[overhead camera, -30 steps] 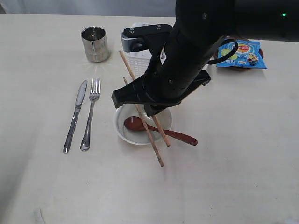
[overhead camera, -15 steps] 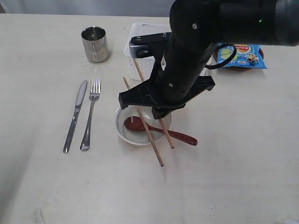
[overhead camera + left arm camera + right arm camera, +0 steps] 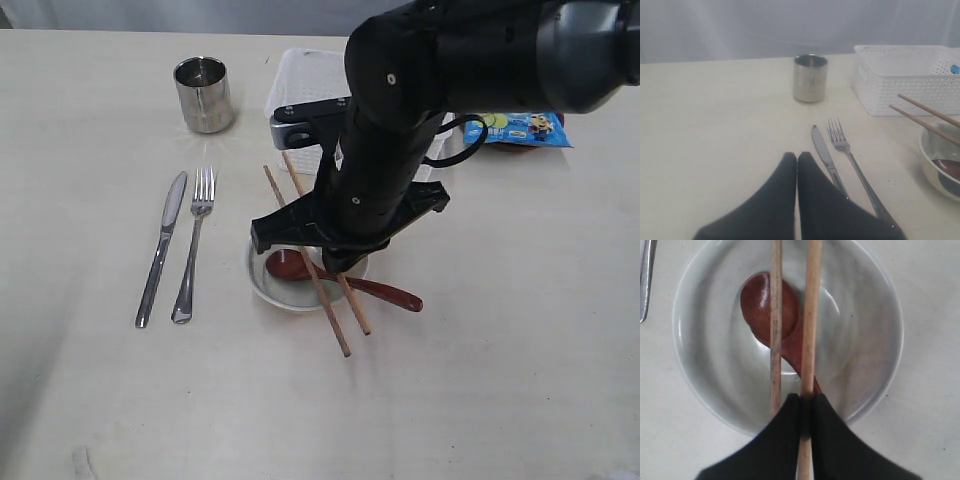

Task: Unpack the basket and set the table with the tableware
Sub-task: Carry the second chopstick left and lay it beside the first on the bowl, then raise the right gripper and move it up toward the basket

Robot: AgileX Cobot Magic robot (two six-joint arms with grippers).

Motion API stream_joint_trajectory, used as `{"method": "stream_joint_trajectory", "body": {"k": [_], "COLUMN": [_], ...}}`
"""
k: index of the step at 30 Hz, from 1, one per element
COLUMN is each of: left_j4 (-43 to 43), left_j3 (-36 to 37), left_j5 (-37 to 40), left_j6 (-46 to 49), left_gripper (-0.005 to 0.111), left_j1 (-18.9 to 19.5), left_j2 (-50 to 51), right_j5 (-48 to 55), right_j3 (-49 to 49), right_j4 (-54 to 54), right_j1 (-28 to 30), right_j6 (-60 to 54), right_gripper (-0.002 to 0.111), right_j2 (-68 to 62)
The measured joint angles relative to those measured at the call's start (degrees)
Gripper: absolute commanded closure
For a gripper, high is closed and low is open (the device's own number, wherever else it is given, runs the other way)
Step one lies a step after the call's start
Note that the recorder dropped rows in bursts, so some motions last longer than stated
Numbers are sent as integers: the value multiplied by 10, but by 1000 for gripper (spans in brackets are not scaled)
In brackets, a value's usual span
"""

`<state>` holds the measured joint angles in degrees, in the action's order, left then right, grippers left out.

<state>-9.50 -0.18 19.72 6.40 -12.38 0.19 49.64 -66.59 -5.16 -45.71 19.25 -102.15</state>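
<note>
right gripper pinches one of the chopsticks across the bowl, tips toward 5 o'clock past the spoon. the unheld stick could roll off the rim, or a drag could tip the bowl. left gripper is closed, empty.

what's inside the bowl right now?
The dark red spoon rests in the bowl, with its handle leaning over the rim. Two chopsticks cross above it, one pinched by the right gripper. Its fingers hide part of the rim and handle.
</note>
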Motion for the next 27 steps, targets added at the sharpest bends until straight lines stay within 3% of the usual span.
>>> {"method": "stream_joint_trajectory", "body": {"k": [27], "left_j4": [0], "left_j3": [0], "left_j5": [0], "left_j6": [0], "left_gripper": [107], "left_j1": [0], "left_j2": [0], "right_j5": [3], "right_j3": [0], "right_j4": [-11], "right_j1": [0], "right_j6": [-17], "right_gripper": [108], "right_j2": [-3]}}
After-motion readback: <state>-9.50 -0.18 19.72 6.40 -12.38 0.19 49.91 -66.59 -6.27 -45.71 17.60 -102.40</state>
